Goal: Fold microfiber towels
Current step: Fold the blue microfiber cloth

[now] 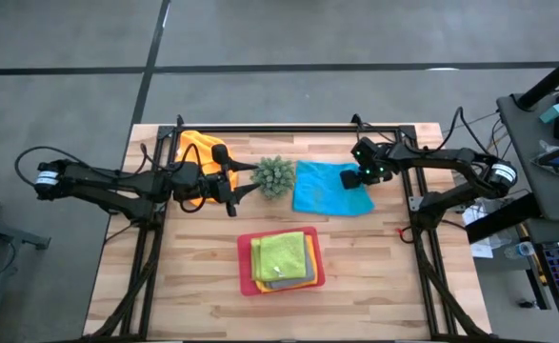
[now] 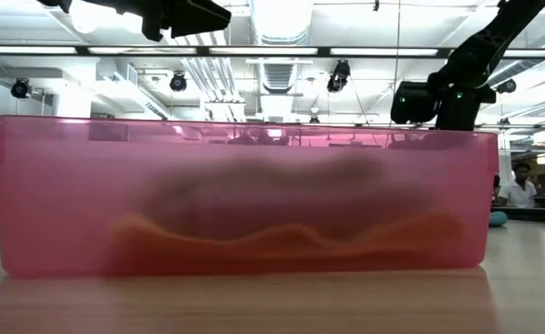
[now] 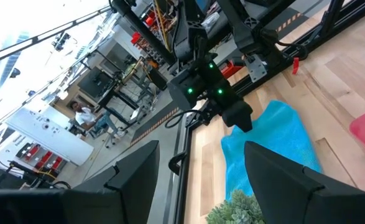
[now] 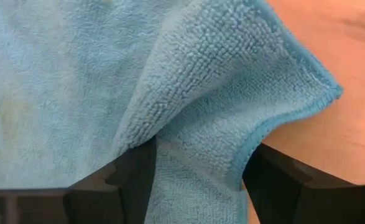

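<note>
— Two grippers at work? Fingers how?
— Right gripper (image 1: 363, 177) down on the light blue towel (image 1: 329, 188), at its right edge, far half of the bench (image 1: 374, 276). Fingers (image 4: 117, 183) half open, straddling a raised fold of the blue cloth, touching it on both sides; not yet pinched tight.
— And the left?
— Left gripper (image 1: 229, 181) hanging above the bench just right of the orange towel (image 1: 195, 148), far left. Fingers (image 3: 135, 171) about half open, holding nothing, touching nothing.
— Between them?
— Small spiky green plant (image 1: 274, 176), just left of the blue towel and near the left fingertips.
— Other towels?
— Stacked in the pink tray (image 1: 245, 257) at the near middle: lime green towel (image 1: 281, 255) on top, grey edge (image 1: 309, 255) showing at its right, yellow (image 1: 257, 259) and orange rims peeking beneath. From bench level, only blurred shapes through the pink wall.
— Orange one flat?
— Crumpled, partly hidden under the left arm.
</note>
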`<state>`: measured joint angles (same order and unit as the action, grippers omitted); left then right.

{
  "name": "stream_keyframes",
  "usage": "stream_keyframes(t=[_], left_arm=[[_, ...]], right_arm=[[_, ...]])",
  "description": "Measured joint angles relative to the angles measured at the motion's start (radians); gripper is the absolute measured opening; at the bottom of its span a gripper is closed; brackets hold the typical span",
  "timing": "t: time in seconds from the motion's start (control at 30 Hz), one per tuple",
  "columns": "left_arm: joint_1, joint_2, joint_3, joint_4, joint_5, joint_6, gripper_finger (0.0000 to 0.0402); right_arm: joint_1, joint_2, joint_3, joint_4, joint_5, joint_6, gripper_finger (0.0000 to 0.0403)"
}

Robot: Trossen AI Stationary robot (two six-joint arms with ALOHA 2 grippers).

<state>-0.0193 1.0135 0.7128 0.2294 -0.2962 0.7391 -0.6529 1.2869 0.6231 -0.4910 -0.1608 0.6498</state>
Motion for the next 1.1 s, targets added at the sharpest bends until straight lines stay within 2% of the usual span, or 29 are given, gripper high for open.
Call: stream_keyframes(t=[0.13,0.37,0.4,0.6,0.8,0.9,1.1], left_arm=[[0.0,0.0,0.0,0.0,0.0,0.0,0.0219],[0.0,0.0,0.0,0.0,0.0,0.0,0.0219],[0.0,0.0,0.0,0.0,0.0,0.0,0.0219],[0.0,0.0,0.0,0.0,0.0,0.001,0.0219],[0.0,0.0,0.0,0.004,0.0,0.001,0.0219],[0.0,0.0,0.0,0.005,0.0,0.001,0.0219],[0.0,0.0,0.0,0.004,0.0,0.001,0.0219]], right_arm=[[0.0,-0.002,0.0,0.002,0.001,-0.014,0.0161],[0.019,-0.009,0.0,0.002,0.001,-0.048,0.0026],[0.023,-0.015,0.0,0.001,0.0,-0.049,0.0019],[0.039,-0.087,0.041,-0.097,0.052,-0.008,0.0009],[0.12,-0.134,0.116,-0.123,0.124,0.078,0.0009],[0.177,-0.127,0.146,-0.087,0.159,0.131,0.0009],[0.247,-0.068,0.154,0.128,0.161,0.203,0.0009]])
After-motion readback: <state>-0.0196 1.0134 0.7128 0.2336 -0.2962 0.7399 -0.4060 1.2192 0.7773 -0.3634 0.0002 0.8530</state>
